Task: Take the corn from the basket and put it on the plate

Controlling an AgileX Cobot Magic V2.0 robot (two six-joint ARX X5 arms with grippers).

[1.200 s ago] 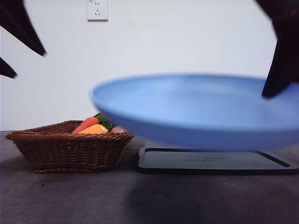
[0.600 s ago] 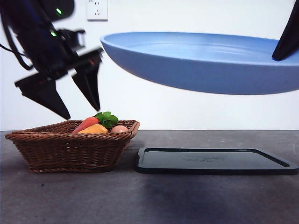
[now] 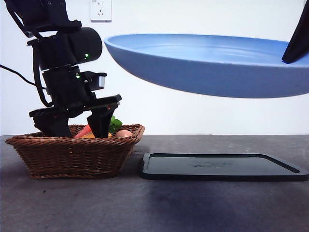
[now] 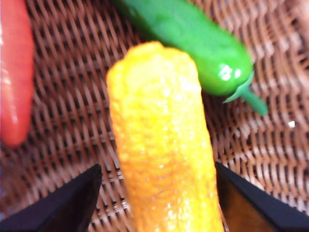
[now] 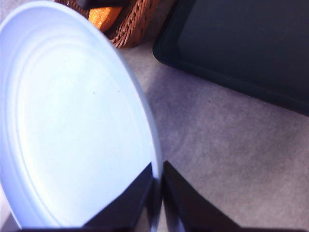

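The left gripper is reaching down into the basket at the left end of the table, its jaws spread wide on either side of the corn, not yet closing on it. The corn is lying on the basket's woven floor between a carrot and a green pepper. The right gripper is pinching the rim of the plate, holding it in the air above the table in front of the black tray. By my reading, nothing is delivered yet: the grasp, the lift and the placing are all remaining.
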